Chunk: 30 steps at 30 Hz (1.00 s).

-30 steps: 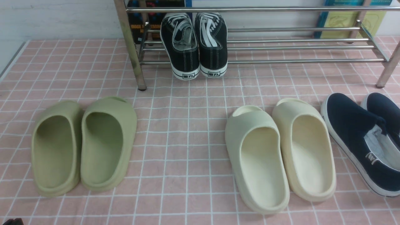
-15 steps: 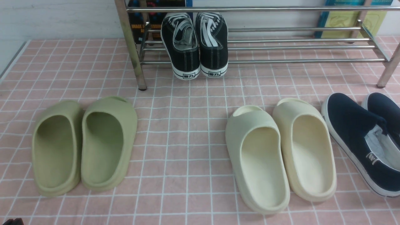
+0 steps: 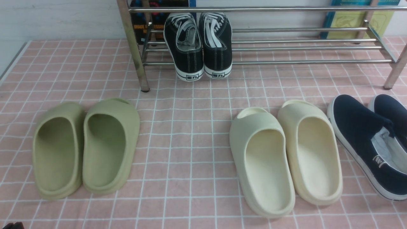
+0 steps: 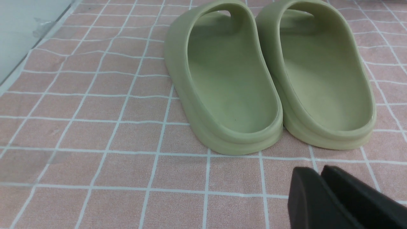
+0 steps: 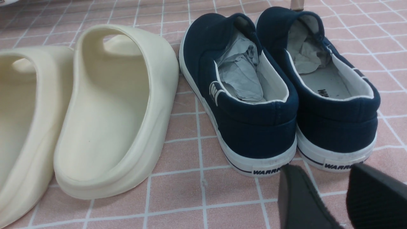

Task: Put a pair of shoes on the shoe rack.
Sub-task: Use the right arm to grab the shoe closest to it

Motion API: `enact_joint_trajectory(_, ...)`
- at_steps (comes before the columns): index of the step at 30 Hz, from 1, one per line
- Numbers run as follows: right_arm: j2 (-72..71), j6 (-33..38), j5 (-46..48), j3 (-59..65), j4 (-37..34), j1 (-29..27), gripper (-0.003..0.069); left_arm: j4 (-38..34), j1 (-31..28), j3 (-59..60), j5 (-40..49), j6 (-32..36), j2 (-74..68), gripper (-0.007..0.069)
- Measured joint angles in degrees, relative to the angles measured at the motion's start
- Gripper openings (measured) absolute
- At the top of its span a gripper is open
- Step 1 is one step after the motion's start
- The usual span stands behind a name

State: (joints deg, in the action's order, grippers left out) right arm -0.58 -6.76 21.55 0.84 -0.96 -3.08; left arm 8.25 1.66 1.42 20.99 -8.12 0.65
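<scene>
The two navy slip-on shoes (image 3: 359, 127) stand side by side on the pink tiled cloth at the far right, toes toward the rack, partly cut off by the front view's edge. In the right wrist view their heels (image 5: 254, 133) face me, with grey paper stuffed inside. My right gripper (image 5: 326, 171) is open and empty, just behind the heels and not touching them. My left gripper (image 4: 318, 171) is shut and empty, low behind the green slides. The chrome shoe rack (image 3: 302, 49) stands at the back.
Black lace-up sneakers (image 3: 197, 44) sit on the rack's left end. Green slides (image 3: 86, 146) lie front left and cream slides (image 3: 286, 156) right of centre, next to the navy shoes. Boxes stand behind the rack. The table's edge (image 3: 12, 60) runs along the left.
</scene>
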Motion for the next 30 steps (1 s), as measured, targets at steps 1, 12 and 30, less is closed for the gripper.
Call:
enact_joint_trajectory(1, 0.0, 0.0, 0.0, 0.0, 0.0, 0.0, 0.024, 0.0, 0.0, 0.0, 0.0, 0.0, 0.0, 0.0083)
enact_joint_trajectory(12, 0.0, 0.0, 0.0, 0.0, -4.12, 0.0, 0.024, 0.0, 0.0, 0.0, 0.0, 0.0, 0.0, 0.0083)
enact_joint_trajectory(30, 0.0, 0.29, 0.5, 0.51, -57.43, 0.0, 0.024, 0.0, 0.0, 0.0, 0.0, -0.04, 0.0, 0.0087)
